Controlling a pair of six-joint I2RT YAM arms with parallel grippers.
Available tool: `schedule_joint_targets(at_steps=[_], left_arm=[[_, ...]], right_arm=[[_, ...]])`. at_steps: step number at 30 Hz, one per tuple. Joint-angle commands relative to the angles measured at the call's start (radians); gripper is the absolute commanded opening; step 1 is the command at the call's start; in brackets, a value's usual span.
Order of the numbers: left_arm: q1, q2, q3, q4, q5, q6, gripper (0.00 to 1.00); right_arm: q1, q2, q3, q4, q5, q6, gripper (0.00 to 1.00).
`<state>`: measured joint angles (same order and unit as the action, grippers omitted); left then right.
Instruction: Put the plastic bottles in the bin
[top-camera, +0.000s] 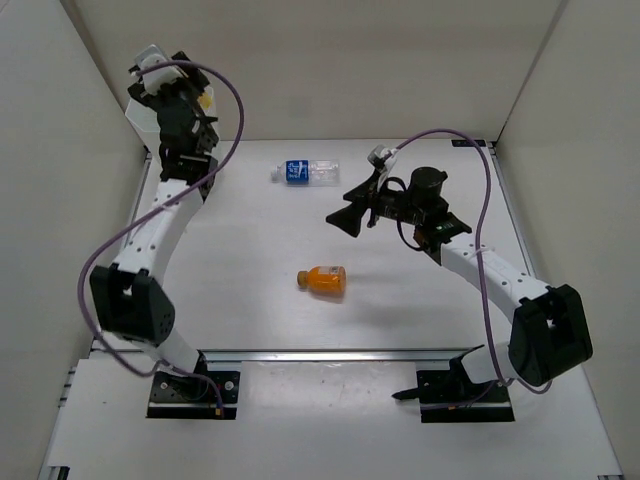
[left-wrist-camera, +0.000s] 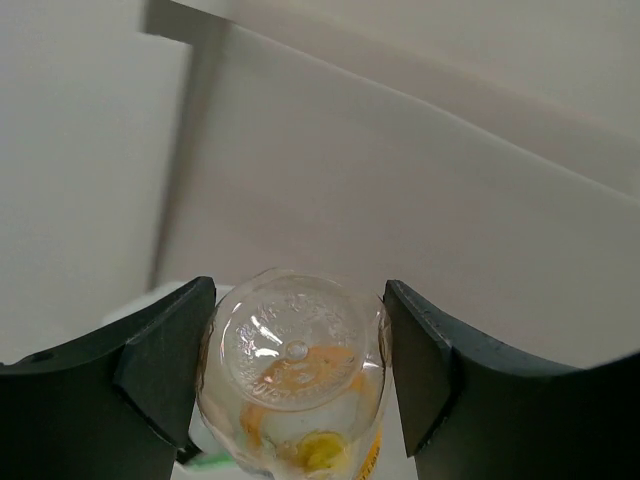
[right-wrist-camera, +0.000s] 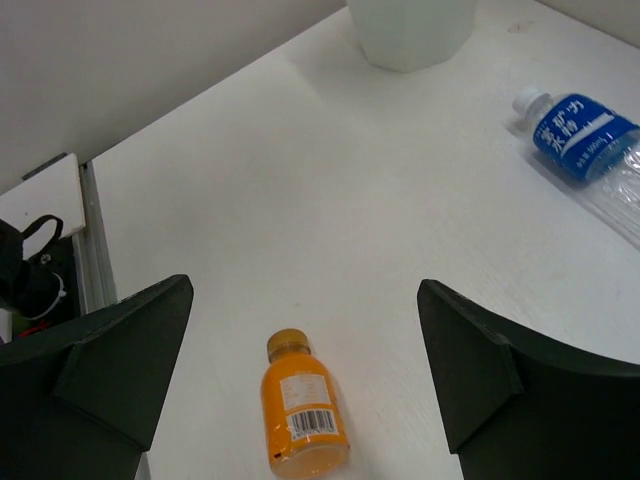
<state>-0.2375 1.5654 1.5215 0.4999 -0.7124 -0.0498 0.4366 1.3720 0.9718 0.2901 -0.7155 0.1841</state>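
two bottles lie on the table (top-camera: 250, 320) and a third is held. nearest the arm bases, the orange bottle (top-camera: 322, 281) lies on its side near the table's middle, touching nothing. the right gripper (top-camera: 350, 215) hangs above the table just beyond it, its fingers (right-wrist-camera: 120, 340) spread wide with nothing between them. in the right wrist view the orange bottle lies below the gap, cap toward the far side. farther back, the blue-label bottle (top-camera: 305, 172) lies on its side, well apart from the orange one. at the far left corner the left gripper (top-camera: 185, 100) is raised at the bin (top-camera: 142, 125); whether over it or just beside it cannot be told. this gripper's fingers are clamped on the sides of a clear bottle (left-wrist-camera: 295, 380), whose base faces the left wrist camera and whose yellow cap points down. the bin stands on the table near the left wall; its contents cannot be made out.
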Motion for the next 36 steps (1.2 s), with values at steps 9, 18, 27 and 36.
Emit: schedule_joint_targets(at_steps=[9, 18, 27, 36], left_arm=[[0.127, 0.363, 0.385, 0.238, -0.153, 0.176, 0.20], [0.198, 0.496, 0.609, 0.210, -0.122, 0.098, 0.23], [0.221, 0.516, 0.675, 0.155, -0.096, 0.067, 0.99], [0.172, 0.490, 0.651, 0.031, -0.047, 0.062, 0.99]], right_arm=[[-0.125, 0.087, 0.042, -0.091, -0.039, -0.032, 0.91], [-0.202, 0.157, 0.038, -0.069, -0.048, 0.041, 0.89], [-0.217, 0.182, 0.091, -0.103, -0.047, 0.026, 0.89], [-0.217, 0.139, 0.068, -0.166, -0.030, -0.012, 0.91]])
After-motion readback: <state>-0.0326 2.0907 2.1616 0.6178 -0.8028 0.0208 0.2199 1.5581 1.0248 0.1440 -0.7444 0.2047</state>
